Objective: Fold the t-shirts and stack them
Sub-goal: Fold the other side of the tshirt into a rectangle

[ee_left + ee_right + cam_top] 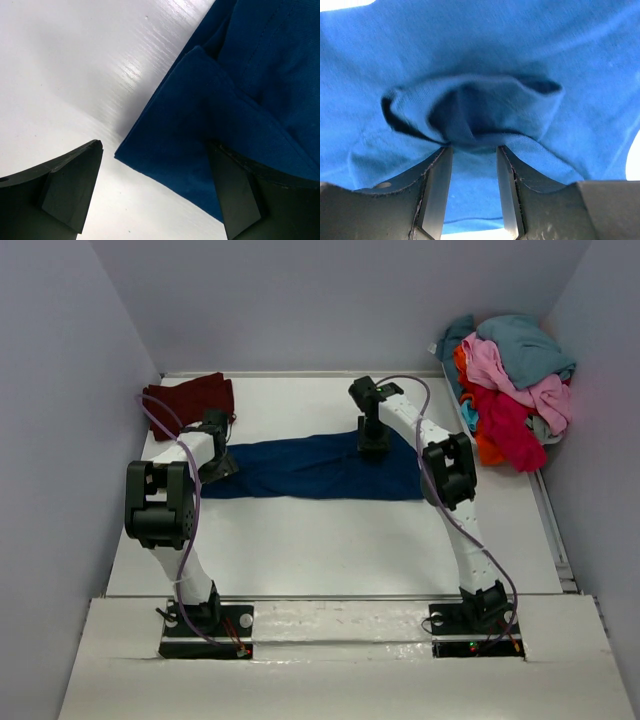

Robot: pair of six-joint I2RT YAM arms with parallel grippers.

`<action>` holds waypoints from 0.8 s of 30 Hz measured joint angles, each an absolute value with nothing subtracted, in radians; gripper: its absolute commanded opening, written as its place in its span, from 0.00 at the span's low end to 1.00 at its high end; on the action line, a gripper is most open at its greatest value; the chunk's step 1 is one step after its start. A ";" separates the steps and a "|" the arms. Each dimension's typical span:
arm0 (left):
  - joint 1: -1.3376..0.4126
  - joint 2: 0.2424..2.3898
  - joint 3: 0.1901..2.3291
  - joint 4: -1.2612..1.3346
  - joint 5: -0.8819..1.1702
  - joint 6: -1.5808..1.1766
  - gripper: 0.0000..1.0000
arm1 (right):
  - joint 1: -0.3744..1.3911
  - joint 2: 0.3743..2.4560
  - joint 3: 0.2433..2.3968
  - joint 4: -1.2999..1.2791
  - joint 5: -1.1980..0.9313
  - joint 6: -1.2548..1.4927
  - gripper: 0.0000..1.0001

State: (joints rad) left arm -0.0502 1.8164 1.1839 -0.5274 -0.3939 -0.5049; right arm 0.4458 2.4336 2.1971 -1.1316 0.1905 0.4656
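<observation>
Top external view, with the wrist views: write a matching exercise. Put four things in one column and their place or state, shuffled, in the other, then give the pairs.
Things
1. navy t-shirt
2. maroon t-shirt
3. heap of mixed t-shirts
4. left end effector

Place or state
A. open, at a cloth edge
B. far right corner
C. spread out in the middle
D. far left corner

Pairs: 1-C, 2-D, 3-B, 4-A

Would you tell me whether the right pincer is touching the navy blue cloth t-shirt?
Touching. The right wrist view shows a fold of the navy blue cloth t-shirt pinched between the fingers of the right pincer.
</observation>
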 measured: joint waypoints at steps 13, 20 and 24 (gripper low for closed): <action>-0.050 1.816 1.184 -0.528 -0.395 -0.505 0.99 | 0.446 2.536 2.395 -1.175 0.187 0.460 0.48; -0.052 1.816 1.184 -0.528 -0.398 -0.502 0.99 | 0.446 2.537 2.402 -1.174 0.179 0.460 0.47; -0.064 1.814 1.184 -0.530 -0.409 -0.497 0.99 | 0.446 2.531 2.354 -1.143 0.176 0.461 0.47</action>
